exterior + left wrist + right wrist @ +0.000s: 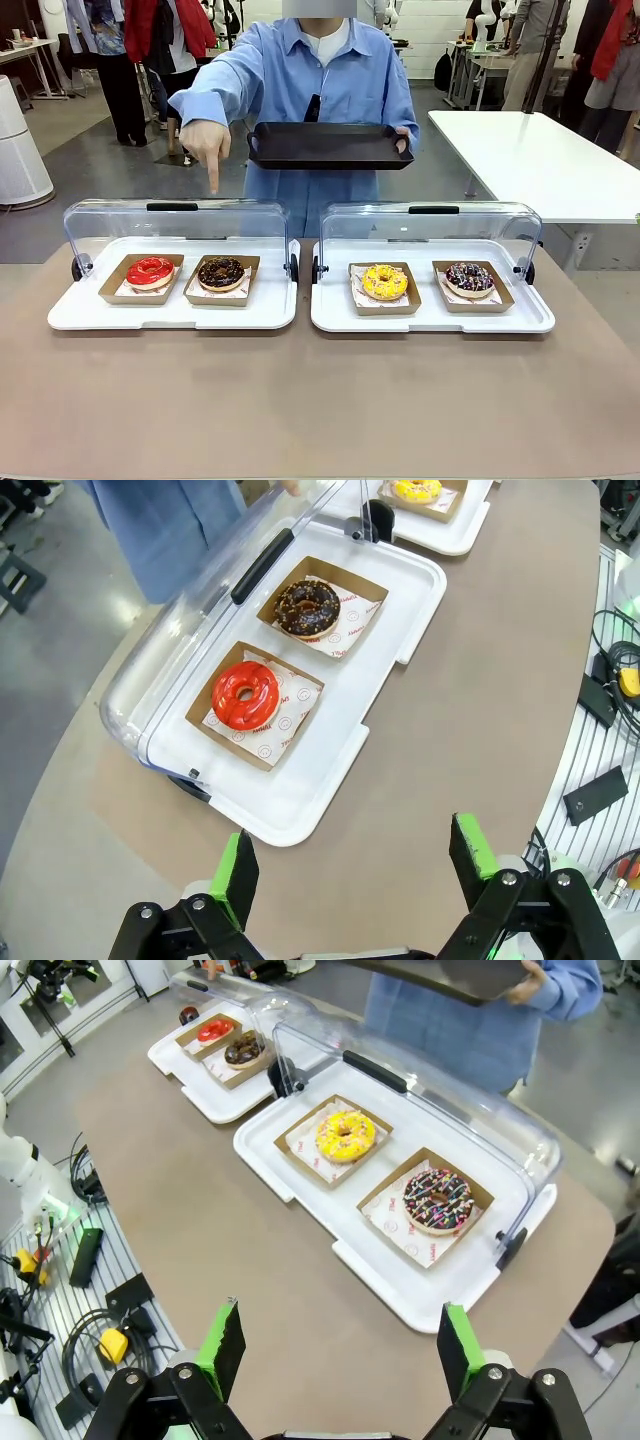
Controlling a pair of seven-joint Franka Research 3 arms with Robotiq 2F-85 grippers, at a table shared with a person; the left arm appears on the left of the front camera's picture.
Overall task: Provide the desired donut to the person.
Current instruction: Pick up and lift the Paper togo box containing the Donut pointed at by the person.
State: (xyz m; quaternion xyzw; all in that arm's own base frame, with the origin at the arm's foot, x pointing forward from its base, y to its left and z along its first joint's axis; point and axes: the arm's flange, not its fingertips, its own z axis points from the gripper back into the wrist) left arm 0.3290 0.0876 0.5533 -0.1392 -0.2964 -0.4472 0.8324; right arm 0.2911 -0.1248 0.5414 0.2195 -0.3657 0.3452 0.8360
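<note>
The person [325, 75] in a light blue shirt stands at the far side, holding a black tray [330, 146] in one hand. Their other hand [207, 145] points a finger down, above the chocolate donut [221, 272] [307, 607] in the left white case. A red donut [150, 271] [245, 694] lies beside it. The right case holds a yellow donut [384, 282] [345, 1135] and a dark sprinkled donut [469, 278] [437, 1199]. My left gripper [356, 875] is open above the table's near side. My right gripper [339, 1350] is open too, holding nothing.
Both white cases [80, 315] [330, 318] have clear lids [175, 228] [430, 228] tipped back open. Brown table [320, 410] lies bare in front of them. A white table [530, 150] stands at the back right. Cables and boxes [90, 1330] lie beside the table.
</note>
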